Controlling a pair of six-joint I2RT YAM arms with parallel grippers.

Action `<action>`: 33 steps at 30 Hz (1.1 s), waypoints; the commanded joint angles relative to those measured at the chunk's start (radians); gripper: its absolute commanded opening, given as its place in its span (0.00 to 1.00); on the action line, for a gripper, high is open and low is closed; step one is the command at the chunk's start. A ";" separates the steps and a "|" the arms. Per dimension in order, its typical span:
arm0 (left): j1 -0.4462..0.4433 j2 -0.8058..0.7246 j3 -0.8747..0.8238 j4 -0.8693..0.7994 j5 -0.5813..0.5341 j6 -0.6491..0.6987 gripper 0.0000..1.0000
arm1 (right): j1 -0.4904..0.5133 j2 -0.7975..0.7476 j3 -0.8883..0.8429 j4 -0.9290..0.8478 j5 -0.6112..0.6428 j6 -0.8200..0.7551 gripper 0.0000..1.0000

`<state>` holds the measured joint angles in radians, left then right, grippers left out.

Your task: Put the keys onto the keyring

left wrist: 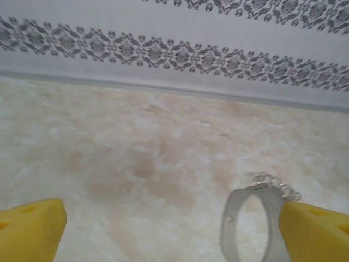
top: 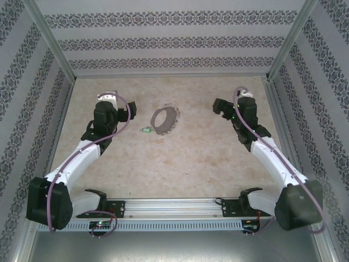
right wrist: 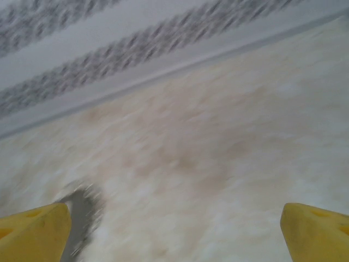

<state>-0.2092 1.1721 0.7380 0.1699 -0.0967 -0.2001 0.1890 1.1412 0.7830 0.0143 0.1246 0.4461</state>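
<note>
My left hand (left wrist: 173, 218) and right hand (right wrist: 175, 218) gape empty, the green key (top: 145, 130) lying unthreaded beside the keyring (top: 165, 119).

my fingers (left wrist: 32, 229) look like matt yellow plastic; the ring (left wrist: 228, 224) is dull grey metal, the table (left wrist: 136, 164) smooth, mottled beige and matt.

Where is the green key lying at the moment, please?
In the top external view, the green key lies loose on the table, just left of the keyring, by its lower-left edge.
</note>
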 commanded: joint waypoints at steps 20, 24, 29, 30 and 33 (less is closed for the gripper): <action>0.110 0.279 -0.421 0.751 0.007 0.282 1.00 | -0.175 0.251 -0.448 0.861 0.114 -0.336 0.98; 0.149 0.310 -0.381 0.701 0.077 0.262 1.00 | -0.187 0.397 -0.519 1.119 -0.037 -0.376 0.98; 0.202 0.388 -0.326 0.668 0.126 0.214 1.00 | -0.209 0.385 -0.404 0.913 -0.169 -0.391 0.98; 0.214 0.387 -0.318 0.643 0.144 0.204 1.00 | -0.209 0.387 -0.407 0.930 -0.168 -0.391 0.98; 0.223 0.394 -0.318 0.656 0.160 0.199 1.00 | -0.204 0.374 -0.395 0.878 -0.162 -0.401 0.98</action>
<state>-0.0006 1.5597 0.4011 0.8021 0.0162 0.0319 -0.0113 1.5291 0.3733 0.8936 0.0158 0.0700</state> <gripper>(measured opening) 0.999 0.982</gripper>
